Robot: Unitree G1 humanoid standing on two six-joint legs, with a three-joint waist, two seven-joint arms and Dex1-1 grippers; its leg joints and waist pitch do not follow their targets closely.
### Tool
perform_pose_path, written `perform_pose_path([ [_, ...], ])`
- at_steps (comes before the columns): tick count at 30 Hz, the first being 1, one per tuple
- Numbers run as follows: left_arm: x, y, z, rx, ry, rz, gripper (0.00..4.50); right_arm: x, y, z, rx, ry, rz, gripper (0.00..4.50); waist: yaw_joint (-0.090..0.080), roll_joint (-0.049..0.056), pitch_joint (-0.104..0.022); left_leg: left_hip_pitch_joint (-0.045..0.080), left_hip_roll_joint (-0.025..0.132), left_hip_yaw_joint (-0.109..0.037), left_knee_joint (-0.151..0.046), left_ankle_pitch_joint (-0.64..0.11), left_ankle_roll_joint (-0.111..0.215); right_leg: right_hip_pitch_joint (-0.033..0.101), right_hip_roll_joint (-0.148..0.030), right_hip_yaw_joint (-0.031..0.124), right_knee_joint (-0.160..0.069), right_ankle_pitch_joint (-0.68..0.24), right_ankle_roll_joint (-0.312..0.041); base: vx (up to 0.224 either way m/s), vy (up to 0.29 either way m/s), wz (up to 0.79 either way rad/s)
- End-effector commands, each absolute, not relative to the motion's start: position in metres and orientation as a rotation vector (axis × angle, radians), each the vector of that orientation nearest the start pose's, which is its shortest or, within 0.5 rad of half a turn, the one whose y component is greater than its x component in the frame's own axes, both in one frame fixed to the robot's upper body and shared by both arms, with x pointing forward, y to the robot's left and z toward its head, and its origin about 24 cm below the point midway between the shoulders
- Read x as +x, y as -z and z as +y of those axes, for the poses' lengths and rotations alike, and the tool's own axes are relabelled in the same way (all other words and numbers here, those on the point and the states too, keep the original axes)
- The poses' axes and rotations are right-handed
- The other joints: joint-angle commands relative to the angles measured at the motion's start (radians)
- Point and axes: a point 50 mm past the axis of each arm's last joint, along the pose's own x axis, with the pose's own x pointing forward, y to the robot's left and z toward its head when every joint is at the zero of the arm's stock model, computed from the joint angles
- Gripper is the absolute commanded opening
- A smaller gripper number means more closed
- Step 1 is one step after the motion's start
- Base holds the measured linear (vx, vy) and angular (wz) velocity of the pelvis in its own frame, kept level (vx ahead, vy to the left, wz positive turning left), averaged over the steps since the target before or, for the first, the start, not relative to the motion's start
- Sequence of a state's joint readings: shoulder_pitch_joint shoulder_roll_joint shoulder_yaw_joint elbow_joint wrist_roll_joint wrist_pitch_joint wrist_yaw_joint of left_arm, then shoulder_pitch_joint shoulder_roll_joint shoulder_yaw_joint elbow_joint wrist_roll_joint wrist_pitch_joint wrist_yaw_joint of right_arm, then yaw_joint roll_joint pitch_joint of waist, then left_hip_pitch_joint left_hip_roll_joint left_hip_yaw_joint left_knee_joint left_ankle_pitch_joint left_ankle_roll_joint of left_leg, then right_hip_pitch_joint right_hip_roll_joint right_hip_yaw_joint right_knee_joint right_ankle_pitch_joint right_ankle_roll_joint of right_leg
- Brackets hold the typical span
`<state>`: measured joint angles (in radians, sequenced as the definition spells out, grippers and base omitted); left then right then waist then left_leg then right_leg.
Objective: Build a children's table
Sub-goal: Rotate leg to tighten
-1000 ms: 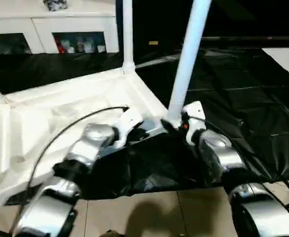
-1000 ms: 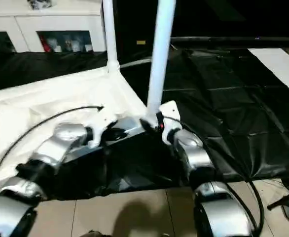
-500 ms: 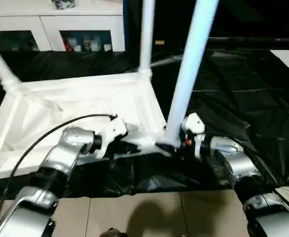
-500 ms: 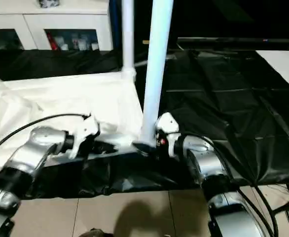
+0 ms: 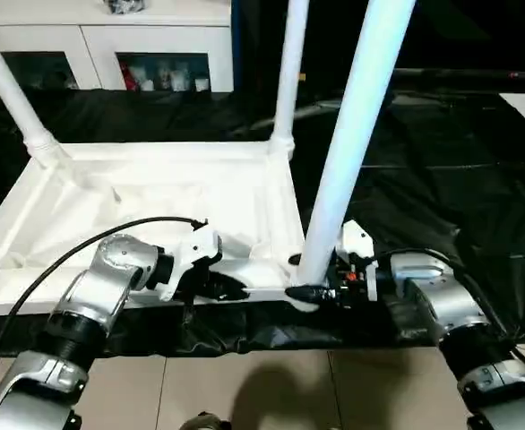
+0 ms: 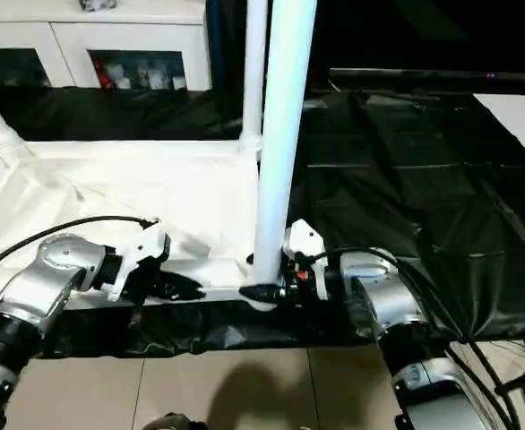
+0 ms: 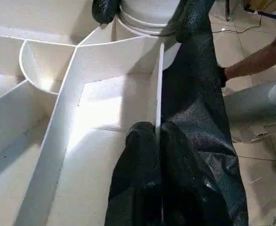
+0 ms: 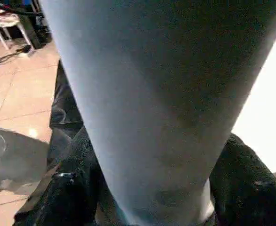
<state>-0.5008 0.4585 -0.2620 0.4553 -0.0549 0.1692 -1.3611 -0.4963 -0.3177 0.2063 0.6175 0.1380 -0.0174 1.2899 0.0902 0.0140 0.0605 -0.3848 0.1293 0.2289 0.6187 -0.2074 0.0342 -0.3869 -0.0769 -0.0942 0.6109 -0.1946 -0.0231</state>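
Children's table (image 5: 155, 193): 1 pc, all white, lying upside down on black sheet (image 5: 442, 161), ribbed underside up. Legs visible: 3, upright in corner sockets; near leg (image 5: 348, 152) at near right corner. No readable brand/label. Left hand (image 7: 158, 141): clenched on thin near edge wall of table. Right hand (image 5: 309, 292): fingers either side of near leg's base, around it. Behind: white cabinet (image 5: 110, 45), glass doors. Tile floor (image 5: 271, 390) in front. A person's arm (image 7: 255, 59) in left wrist view.
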Motion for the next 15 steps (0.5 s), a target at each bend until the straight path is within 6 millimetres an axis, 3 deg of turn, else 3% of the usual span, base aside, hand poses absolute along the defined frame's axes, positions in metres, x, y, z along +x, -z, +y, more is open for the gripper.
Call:
perform_pose_path([
  [1, 0.295, -0.054, 0.144, 0.308, 1.457, 0.458, 0.0, 0.287, -0.029, -0.12, -0.154, -1.502, 0.362, 2.65, 0.001, -0.01, -0.057, 0.031, 0.14, -0.073, -0.1, -0.26, -0.036, 0.024, -0.132, 0.086, -0.075, -0.286, -0.243, 0.0, 0.0, 0.0],
  [5, 0.311, -0.055, 0.136, 0.33, 1.301, 0.406, 0.0, 0.295, -0.026, -0.114, -0.094, -1.388, 0.338, 2.64, 0.0, -0.011, -0.054, 0.034, 0.139, -0.072, -0.099, -0.273, -0.041, 0.019, -0.133, 0.089, -0.081, -0.313, -0.238, 0.0, 0.0, 0.0],
  [7, 0.315, -0.056, 0.134, 0.329, 1.258, 0.392, 0.0, 0.299, -0.026, -0.112, -0.078, -1.337, 0.332, 2.64, -0.001, -0.013, -0.051, 0.043, 0.138, -0.076, -0.098, -0.311, -0.058, 0.013, -0.137, 0.091, -0.09, -0.375, -0.226, 0.0, 0.0, 0.0],
  [8, 0.318, -0.056, 0.132, 0.328, 1.234, 0.384, 0.0, 0.303, -0.024, -0.11, -0.066, -1.278, 0.333, 2.64, -0.004, -0.015, -0.051, 0.037, 0.137, -0.081, -0.098, -0.316, -0.062, 0.021, -0.141, 0.09, -0.092, -0.402, -0.217, 0.0, 0.0, 0.0],
  [9, 0.327, -0.058, 0.124, 0.326, 1.149, 0.366, 0.0, 0.314, -0.021, -0.105, -0.054, -1.127, 0.328, 2.64, -0.007, -0.01, -0.05, 0.035, 0.139, -0.084, -0.101, -0.318, -0.065, 0.019, -0.141, 0.09, -0.092, -0.413, -0.208, 0.0, 0.0, 0.0],
  [10, 0.327, -0.058, 0.123, 0.327, 1.145, 0.365, 0.0, 0.314, -0.021, -0.105, -0.054, -1.119, 0.328, 2.64, -0.015, -0.012, -0.049, 0.042, 0.136, -0.084, -0.104, -0.343, -0.083, 0.01, -0.135, 0.089, -0.094, -0.425, -0.207, 0.0, 0.0, 0.0],
  [12, 0.333, -0.058, 0.117, 0.327, 1.089, 0.357, 0.0, 0.322, -0.019, -0.101, -0.052, -1.004, 0.331, 2.63, -0.017, -0.015, -0.052, 0.037, 0.135, -0.088, -0.102, -0.351, -0.091, 0.019, -0.143, 0.089, -0.096, -0.43, -0.202, 0.0, 0.0, 0.0],
  [13, 0.338, -0.059, 0.112, 0.326, 1.045, 0.351, 0.0, 0.327, -0.017, -0.099, -0.049, -0.917, 0.34, 2.63, -0.015, -0.011, -0.053, 0.036, 0.138, -0.09, -0.101, -0.342, -0.089, 0.021, -0.147, 0.091, -0.095, -0.418, -0.201, 0.0, 0.0, 0.0],
  [14, 0.341, -0.059, 0.109, 0.322, 1.017, 0.345, 0.0, 0.33, -0.016, -0.098, -0.043, -0.855, 0.348, 2.62, -0.021, -0.008, -0.051, 0.041, 0.135, -0.086, -0.103, -0.349, -0.096, 0.01, -0.137, 0.09, -0.095, -0.405, -0.205, 0.0, 0.0, 0.0],
  [15, 0.347, -0.06, 0.1, 0.308, 0.957, 0.333, 0.0, 0.338, -0.013, -0.094, -0.02, -0.707, 0.371, 2.62, -0.028, -0.009, -0.053, 0.042, 0.133, -0.086, -0.105, -0.356, -0.107, 0.01, -0.134, 0.089, -0.093, -0.392, -0.209, 0.0, 0.0, 0.0],
])
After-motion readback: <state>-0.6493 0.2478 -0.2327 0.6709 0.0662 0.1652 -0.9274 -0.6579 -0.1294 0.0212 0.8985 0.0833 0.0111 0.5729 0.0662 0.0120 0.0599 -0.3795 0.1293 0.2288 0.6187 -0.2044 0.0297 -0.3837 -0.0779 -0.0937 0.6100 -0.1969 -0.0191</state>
